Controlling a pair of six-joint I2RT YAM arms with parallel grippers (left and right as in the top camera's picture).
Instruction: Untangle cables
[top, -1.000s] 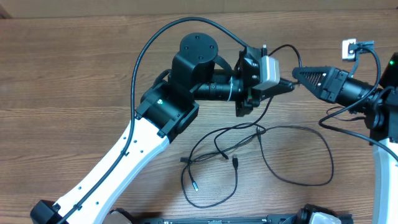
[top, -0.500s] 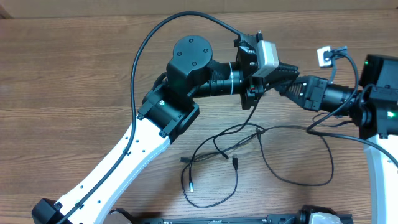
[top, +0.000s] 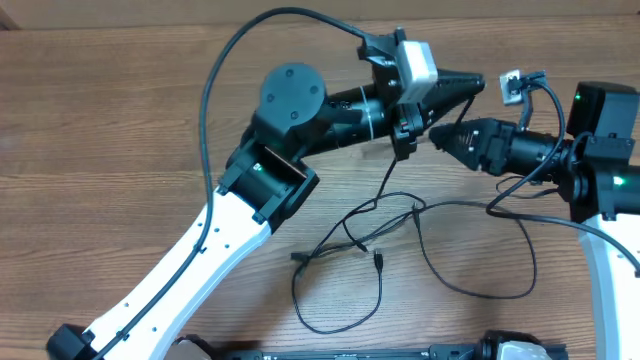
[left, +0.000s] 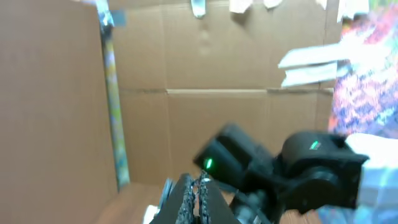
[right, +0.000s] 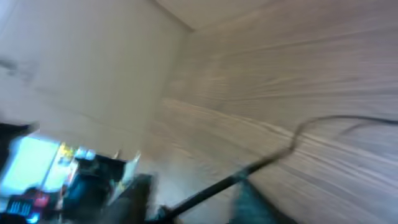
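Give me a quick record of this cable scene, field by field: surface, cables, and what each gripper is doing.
Surface: wooden table
Cables: thin black cables lying in loose overlapping loops on the table
Raised strand: one strand rises from the tangle to the left gripper, which holds it
Left gripper: left gripper above the table, jaws look closed in the wrist view
Right gripper: right gripper pointing at the left one, jaws opening
Loose end: a plug end lies on the table
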